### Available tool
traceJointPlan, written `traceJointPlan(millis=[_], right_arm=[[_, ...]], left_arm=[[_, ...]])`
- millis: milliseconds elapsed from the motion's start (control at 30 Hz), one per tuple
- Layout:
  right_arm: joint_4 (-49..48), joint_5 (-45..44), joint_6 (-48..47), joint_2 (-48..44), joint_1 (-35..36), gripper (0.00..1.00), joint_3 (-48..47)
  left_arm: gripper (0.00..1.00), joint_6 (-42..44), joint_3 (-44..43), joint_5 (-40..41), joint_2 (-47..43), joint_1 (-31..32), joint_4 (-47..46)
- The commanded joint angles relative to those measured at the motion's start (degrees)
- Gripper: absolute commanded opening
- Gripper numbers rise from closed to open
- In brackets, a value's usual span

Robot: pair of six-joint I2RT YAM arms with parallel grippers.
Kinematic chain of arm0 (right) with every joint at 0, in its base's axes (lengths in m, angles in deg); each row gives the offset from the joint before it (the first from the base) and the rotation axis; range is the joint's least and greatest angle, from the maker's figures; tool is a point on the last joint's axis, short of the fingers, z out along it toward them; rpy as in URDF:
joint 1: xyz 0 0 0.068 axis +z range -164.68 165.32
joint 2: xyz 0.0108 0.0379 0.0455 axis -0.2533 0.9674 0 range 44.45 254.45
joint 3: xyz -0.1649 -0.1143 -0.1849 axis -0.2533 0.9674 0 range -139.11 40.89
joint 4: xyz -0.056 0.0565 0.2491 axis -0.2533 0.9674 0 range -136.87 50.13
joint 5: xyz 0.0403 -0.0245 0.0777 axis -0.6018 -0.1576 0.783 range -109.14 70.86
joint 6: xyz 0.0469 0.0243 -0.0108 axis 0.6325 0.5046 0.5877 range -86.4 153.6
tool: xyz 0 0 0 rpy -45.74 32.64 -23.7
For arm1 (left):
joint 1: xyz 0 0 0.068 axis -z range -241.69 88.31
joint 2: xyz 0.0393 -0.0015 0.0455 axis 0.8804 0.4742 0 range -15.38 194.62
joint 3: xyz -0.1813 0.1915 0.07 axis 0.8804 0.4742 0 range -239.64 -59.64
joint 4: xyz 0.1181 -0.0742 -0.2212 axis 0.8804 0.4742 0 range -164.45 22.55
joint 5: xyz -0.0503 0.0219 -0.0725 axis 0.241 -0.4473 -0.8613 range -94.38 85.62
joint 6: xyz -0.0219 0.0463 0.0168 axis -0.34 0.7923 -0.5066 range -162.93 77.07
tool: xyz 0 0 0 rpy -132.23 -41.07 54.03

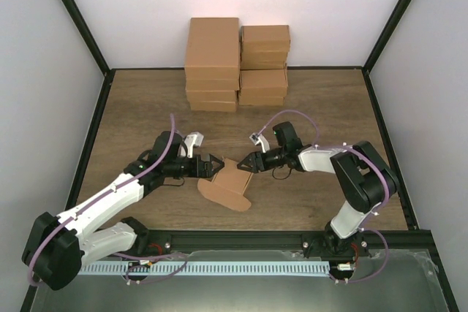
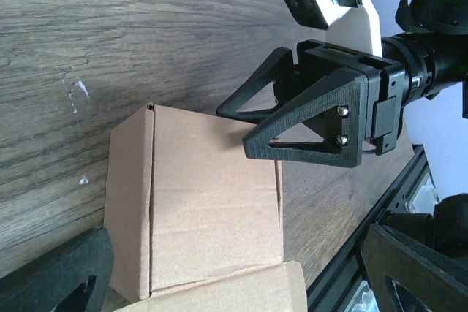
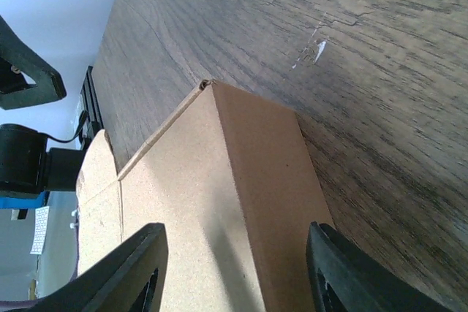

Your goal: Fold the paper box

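The paper box is tan cardboard, partly folded, lying on the wooden table between the two arms. One panel is raised. My left gripper is open at the box's left edge. In the left wrist view its fingers stand wide on either side of the paper box. My right gripper comes from the right, open. In the right wrist view its fingers straddle the box's folded corner, with a gap visible on the left side. The right gripper hovers at the box's far edge.
Two stacks of larger brown cartons stand against the back wall. A black frame rail runs along the near table edge. White scuff marks show on the wood beside the box.
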Motion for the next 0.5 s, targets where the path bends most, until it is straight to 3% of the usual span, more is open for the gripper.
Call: traceJointPlan(millis=[0,467], right_arm=[[-0.8,1.3,-0.5,1.4,-0.4,0.53,-1.8],[-2.2,3.4,1.0,4.4,-2.7,0.35,-2.0]], left_arm=[[0.96,0.7,-1.1,-0.7,-0.2,0.1,0.2],[0.96,0.5,-0.7,-0.3,-0.4,0.1,0.6]])
